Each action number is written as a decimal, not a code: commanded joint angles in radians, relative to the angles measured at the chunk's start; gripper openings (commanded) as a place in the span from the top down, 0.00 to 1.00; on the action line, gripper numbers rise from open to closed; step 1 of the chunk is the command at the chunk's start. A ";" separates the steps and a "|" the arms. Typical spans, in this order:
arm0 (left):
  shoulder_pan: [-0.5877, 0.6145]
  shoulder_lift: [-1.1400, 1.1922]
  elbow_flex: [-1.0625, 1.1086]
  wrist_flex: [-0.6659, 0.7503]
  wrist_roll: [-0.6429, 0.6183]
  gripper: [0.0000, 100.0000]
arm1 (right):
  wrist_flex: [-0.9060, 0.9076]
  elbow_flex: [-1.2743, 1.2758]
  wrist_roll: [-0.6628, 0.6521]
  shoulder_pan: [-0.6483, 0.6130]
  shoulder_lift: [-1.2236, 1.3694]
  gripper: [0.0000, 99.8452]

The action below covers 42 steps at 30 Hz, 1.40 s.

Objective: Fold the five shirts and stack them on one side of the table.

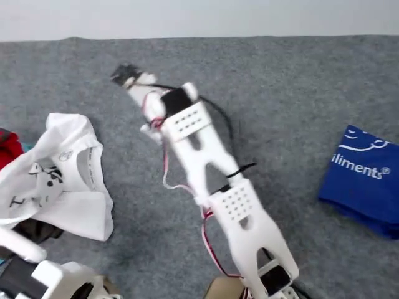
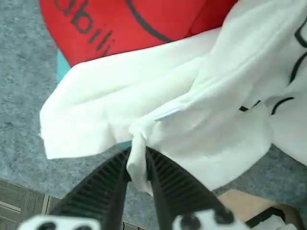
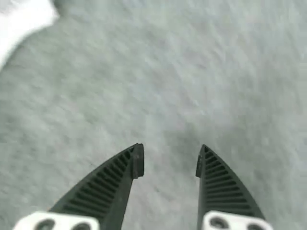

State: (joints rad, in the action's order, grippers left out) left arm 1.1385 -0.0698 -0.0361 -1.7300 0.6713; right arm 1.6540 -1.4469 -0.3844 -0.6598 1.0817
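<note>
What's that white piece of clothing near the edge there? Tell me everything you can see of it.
The white shirt looks like soft, thin cloth with black line drawings printed on it. It lies crumpled and unfolded, its neckline showing, towards one side of the grey table cover. Part of it lies over a red shirt. The left gripper is shut on a pinched fold at its edge.
</note>
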 commanded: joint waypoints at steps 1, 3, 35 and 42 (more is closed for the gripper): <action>-0.083 -0.044 0.050 -0.020 0.008 1.00 | -0.018 -0.127 -0.005 -0.079 0.028 0.81; -0.126 -0.044 0.097 -0.008 0.009 1.00 | -0.019 -0.157 -0.005 -0.113 0.051 0.81; -0.153 -0.052 0.240 0.141 0.003 1.00 | -0.012 -0.146 0.152 -0.458 0.174 0.80; -0.149 -0.054 0.240 0.135 0.003 1.00 | -0.012 -0.153 0.152 -0.464 0.272 0.81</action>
State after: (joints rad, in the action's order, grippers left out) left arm 0.9912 -0.0729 0.2248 -1.6042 0.6713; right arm 1.6341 -1.5727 -0.2417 -1.1124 1.3656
